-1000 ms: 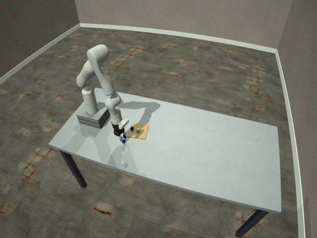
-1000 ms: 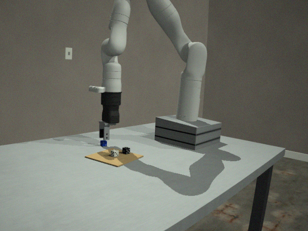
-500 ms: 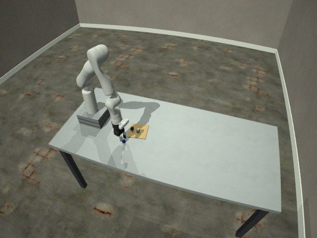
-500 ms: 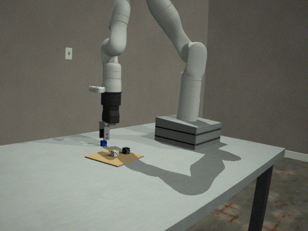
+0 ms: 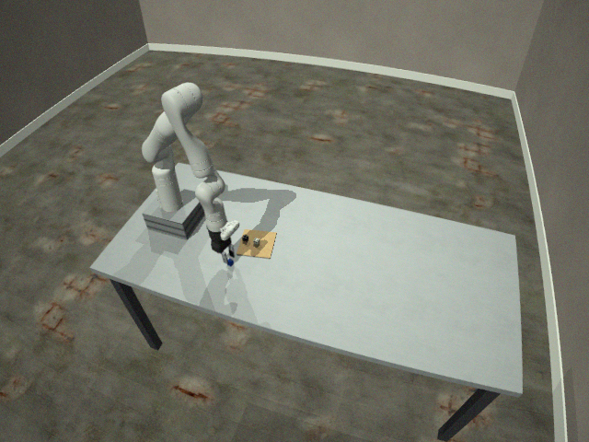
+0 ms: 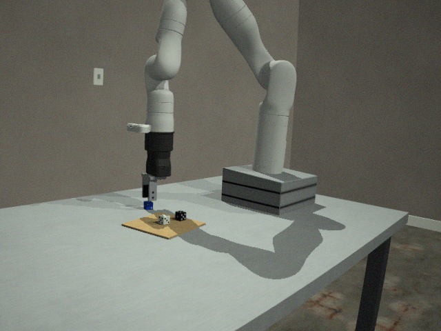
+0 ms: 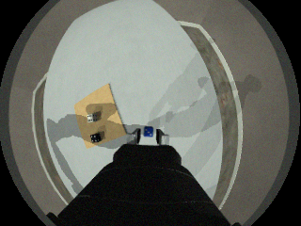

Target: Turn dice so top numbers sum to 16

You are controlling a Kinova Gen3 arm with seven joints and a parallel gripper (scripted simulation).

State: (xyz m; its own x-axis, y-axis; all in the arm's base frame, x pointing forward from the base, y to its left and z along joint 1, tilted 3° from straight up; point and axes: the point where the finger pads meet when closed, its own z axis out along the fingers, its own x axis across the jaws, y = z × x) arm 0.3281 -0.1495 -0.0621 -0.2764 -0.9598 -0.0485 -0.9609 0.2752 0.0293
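blue die (image 5: 230,261) (image 6: 148,205) (image 7: 149,132) off mat (image 5: 264,247) (image 6: 169,233) (image 7: 106,95) | white, black dice on it

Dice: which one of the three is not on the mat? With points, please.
The blue die (image 5: 230,262) (image 6: 148,205) (image 7: 149,132), below the open jaws. It sits on the table beside the mat (image 5: 266,250) (image 6: 167,233) (image 7: 104,95); the white and black dice are both on it.
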